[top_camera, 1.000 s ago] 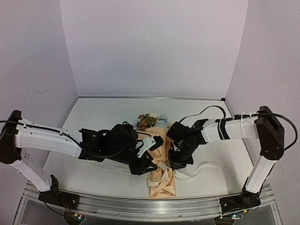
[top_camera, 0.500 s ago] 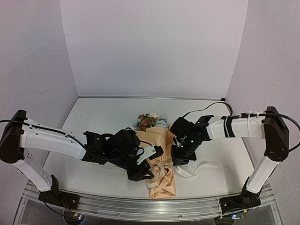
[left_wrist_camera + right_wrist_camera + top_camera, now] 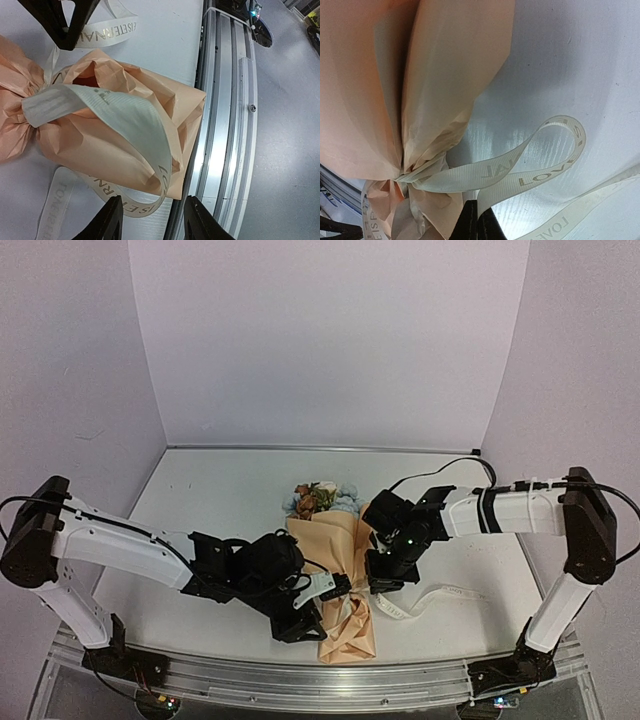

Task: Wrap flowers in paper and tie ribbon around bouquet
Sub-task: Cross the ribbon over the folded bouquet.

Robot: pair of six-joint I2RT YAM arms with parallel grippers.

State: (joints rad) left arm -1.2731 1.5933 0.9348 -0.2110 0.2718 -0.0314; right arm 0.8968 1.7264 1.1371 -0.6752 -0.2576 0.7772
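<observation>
The bouquet (image 3: 340, 545) lies in the middle of the table, a tan paper (image 3: 100, 145) cone with its narrow end toward the rail. The flowers (image 3: 320, 498) show at its far end. The cream ribbon (image 3: 345, 597) cinches the cone's waist, and a tail (image 3: 440, 595) trails right. My left gripper (image 3: 152, 220) is open at the cone's near end. A ribbon loop (image 3: 125, 107) arcs over the paper and passes between its fingers (image 3: 107, 222) unpinched. My right gripper (image 3: 476, 222) is shut on a ribbon strand (image 3: 520, 165) just right of the waist.
The aluminium rail (image 3: 225, 125) runs along the table's near edge, right beside the cone's end. Pale walls close the table at the back and both sides. My right gripper's dark fingers (image 3: 65, 20) show at the top of the left wrist view.
My left gripper has slid along the bouquet toward the near rail, to the cone's narrow end. My right arm rose slightly, then held still.
</observation>
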